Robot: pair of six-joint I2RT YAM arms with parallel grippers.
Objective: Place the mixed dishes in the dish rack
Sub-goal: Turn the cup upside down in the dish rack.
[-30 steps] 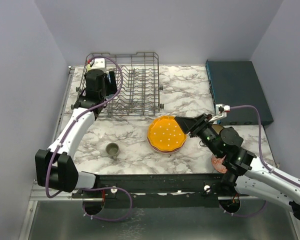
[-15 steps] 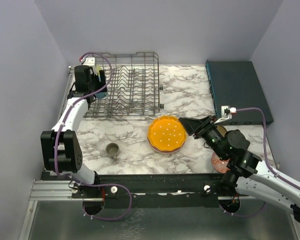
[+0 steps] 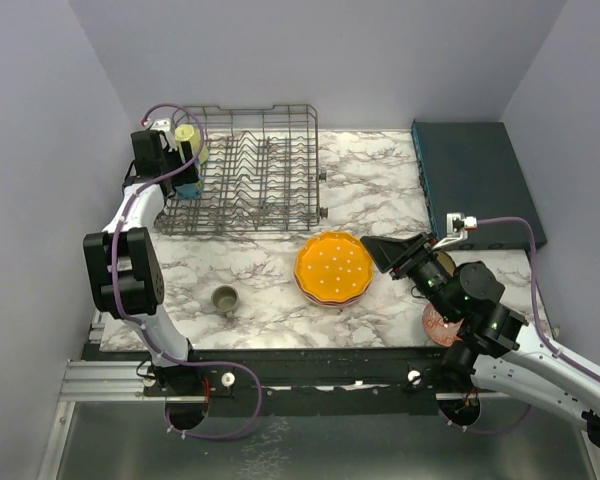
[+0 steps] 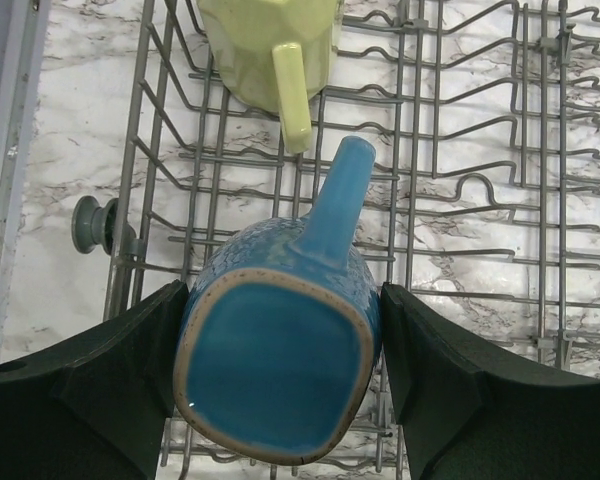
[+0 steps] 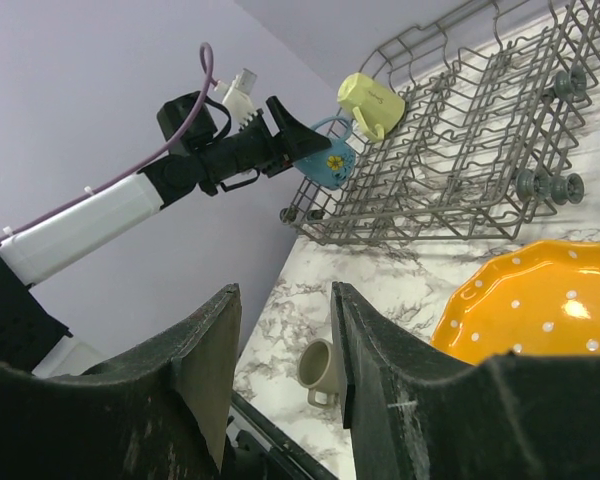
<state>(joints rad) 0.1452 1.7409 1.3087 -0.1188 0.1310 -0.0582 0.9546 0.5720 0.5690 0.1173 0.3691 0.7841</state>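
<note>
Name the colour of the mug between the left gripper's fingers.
Blue: the mug shows best in the left wrist view.

Illumination even and diffuse, from overhead; no hard glare. Left wrist view: blue mug (image 4: 275,370) between the fingers of the left gripper (image 4: 280,290) is sharp, with a faint sheen on the glaze; the fingers themselves are underexposed, nearly featureless. Dish rack (image 4: 460,200) beyond the fingertips in focus. Right wrist view: right gripper (image 5: 285,295) fingers dark, slightly soft; scene ahead of them tilted, clear. Top view: shadows on the table (image 3: 380,190) faint, soft-edged
</note>
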